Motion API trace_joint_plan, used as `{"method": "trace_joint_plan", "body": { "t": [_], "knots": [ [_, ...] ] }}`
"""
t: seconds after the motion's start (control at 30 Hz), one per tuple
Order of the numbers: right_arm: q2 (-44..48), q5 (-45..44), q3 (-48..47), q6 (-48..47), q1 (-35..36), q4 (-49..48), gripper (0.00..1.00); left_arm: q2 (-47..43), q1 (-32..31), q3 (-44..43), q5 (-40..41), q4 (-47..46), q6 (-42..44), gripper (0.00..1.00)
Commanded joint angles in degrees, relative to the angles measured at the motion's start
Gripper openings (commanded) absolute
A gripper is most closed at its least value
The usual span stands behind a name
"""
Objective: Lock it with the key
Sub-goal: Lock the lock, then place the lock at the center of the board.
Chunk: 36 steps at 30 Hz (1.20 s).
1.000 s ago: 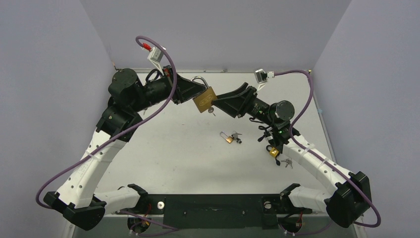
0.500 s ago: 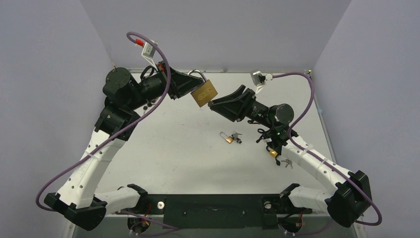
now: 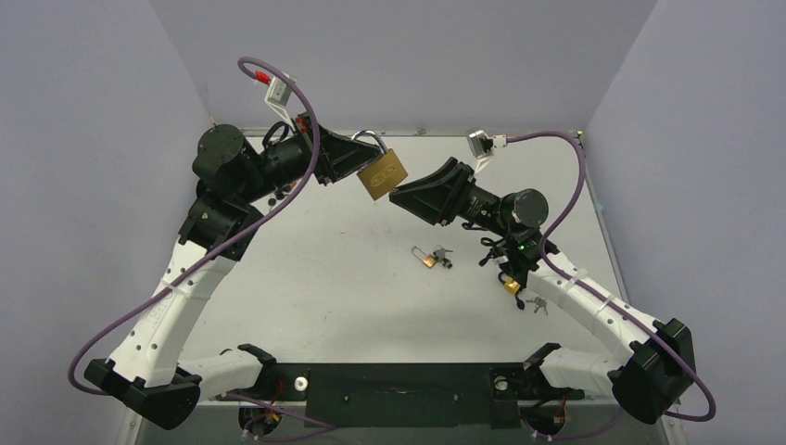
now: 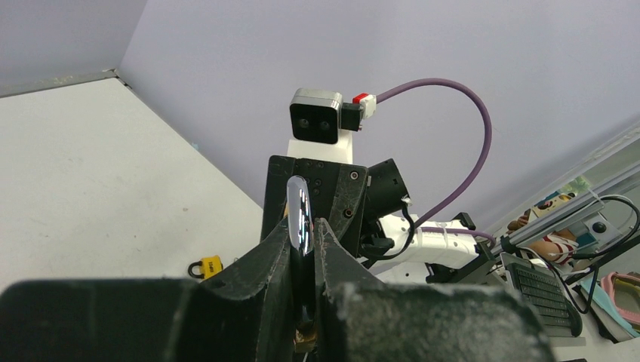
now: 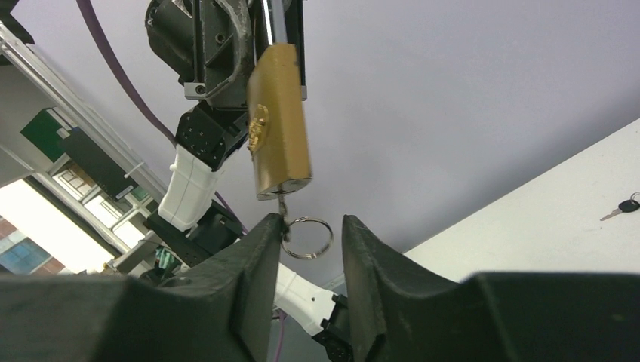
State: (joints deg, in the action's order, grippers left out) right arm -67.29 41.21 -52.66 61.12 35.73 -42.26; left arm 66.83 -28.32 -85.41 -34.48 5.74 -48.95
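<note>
Two-armed work on a lifted padlock [image 3: 383, 174]

Pinching the brass padlock's shackle [image 4: 300, 217] in the left gripper [image 3: 357, 158], jaws pressed onto it, holding it aloft over the table [image 3: 306, 278]. Flanking with the right gripper [image 3: 397, 195], jaws spread, the key [image 5: 284, 210] lodged in its underside and the ring [image 5: 307, 237].

Brushed, brassy yellow metal forms the body of the padlock [image 5: 278, 121], and its shackle [image 4: 300, 215] is mirror-bright polished steel. The key ring [image 5: 308, 237] is thin, shiny wire. The left gripper [image 4: 303, 228] and right gripper [image 5: 311, 226] are matt black plastic, faintly grainy. The table [image 3: 324, 278] is matt pale grey. The cable [image 4: 441, 81] has a smooth purple sheath.
</note>
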Motion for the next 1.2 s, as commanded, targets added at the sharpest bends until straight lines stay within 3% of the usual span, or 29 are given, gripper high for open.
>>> {"method": "trace_joint_plan", "body": {
  "t": [0.0, 0.17, 0.73, 0.87, 0.93, 1.07, 1.17],
  "knots": [
    [-0.59, -0.45, -2.99, -1.94, 0.45, -0.63, 0.27, -1.00, 0.69, -0.88, -0.33, -8.44, -1.32, 0.00],
    [-0.81, -0.60, -3.15, -2.86, 0.70, 1.16, 0.00, -0.86, 1.00, -0.67, -0.46, -8.68, -1.23, 0.00],
    [-0.49, 0.00, 1.36, -7.81, 1.69, 6.56, 0.00, 1.42, 8.96, 1.54, -1.32, -19.25, -5.52, 0.00],
    [-1.35, -3.46, 0.00, -14.19, 1.63, 17.21, 0.00, 1.85, 11.36, 2.61, 0.66, -17.11, -3.85, 0.00],
    [-3.44, -7.52, -1.99, -18.81, 1.63, 30.21, 0.00, 2.68, 11.81, 3.21, 2.73, -13.21, -0.87, 0.00],
    [-10.69, -18.45, -7.45, -25.00, 2.38, 46.34, 0.00, 5.93, 11.85, 8.48, 6.72, -8.47, 2.46, 0.00],
    [-15.83, -24.41, -9.89, -25.98, 3.26, 49.52, 0.00, 8.65, 11.80, 14.89, 9.83, -8.22, 2.82, 0.00]
  ]
}}
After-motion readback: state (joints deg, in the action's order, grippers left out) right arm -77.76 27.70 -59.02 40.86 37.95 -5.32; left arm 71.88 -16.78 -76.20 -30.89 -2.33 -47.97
